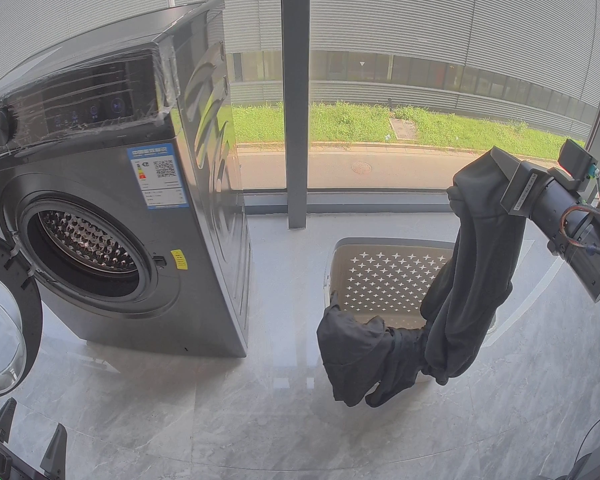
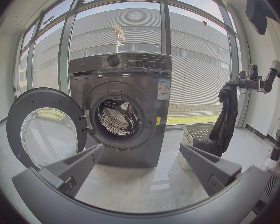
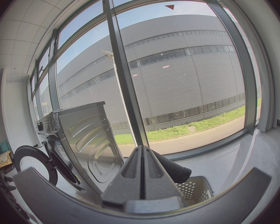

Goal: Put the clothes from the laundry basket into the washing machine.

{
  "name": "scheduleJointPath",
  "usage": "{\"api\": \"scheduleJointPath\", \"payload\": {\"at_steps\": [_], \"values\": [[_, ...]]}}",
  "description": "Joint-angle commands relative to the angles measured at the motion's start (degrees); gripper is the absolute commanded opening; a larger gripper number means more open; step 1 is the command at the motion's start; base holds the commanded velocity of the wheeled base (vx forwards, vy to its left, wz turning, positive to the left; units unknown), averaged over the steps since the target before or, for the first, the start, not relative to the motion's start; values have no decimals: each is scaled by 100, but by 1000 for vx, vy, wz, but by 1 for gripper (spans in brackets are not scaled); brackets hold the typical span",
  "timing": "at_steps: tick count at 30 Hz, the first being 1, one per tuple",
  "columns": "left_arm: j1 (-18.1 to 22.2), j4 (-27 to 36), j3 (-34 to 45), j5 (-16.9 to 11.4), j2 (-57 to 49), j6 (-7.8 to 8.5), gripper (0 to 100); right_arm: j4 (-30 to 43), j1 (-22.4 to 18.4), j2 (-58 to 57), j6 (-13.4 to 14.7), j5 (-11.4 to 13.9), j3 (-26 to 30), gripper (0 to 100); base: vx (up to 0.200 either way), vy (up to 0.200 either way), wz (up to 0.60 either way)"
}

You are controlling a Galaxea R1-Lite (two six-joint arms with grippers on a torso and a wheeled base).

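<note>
Spotted a blue-edged sticker with a QR code on the washer front, small yellow tag beside the drum; print too small to read. Got a long, limp dark grey garment pinched in the right gripper, jaws clamped on it, dangling over the basket, tail flopped across the near rim. Left gripper down low before the washer, jaws spread wide.

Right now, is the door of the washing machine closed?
No, the door is swung wide open to one side of the washing machine, so the metal drum shows through the round opening.
</note>
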Motion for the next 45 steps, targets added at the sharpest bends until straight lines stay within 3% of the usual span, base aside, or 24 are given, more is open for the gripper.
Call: {"api": "scheduleJointPath", "payload": {"at_steps": [1, 20, 26, 45], "values": [[-2, 1, 92, 1, -96, -2, 100, -4, 17, 4, -1, 15, 28, 0, 0, 200, 0], [-2, 1, 92, 1, -96, -2, 100, -74, 166, 4, 43, 59, 46, 0, 0, 200, 0], [-2, 1, 92, 1, -96, -11, 100, -92, 210, 13, 43, 85, 90, 0, 0, 0, 0], [-2, 1, 92, 1, -96, -2, 100, -92, 219, 22, 43, 85, 151, 0, -189, 0, 0]]}}
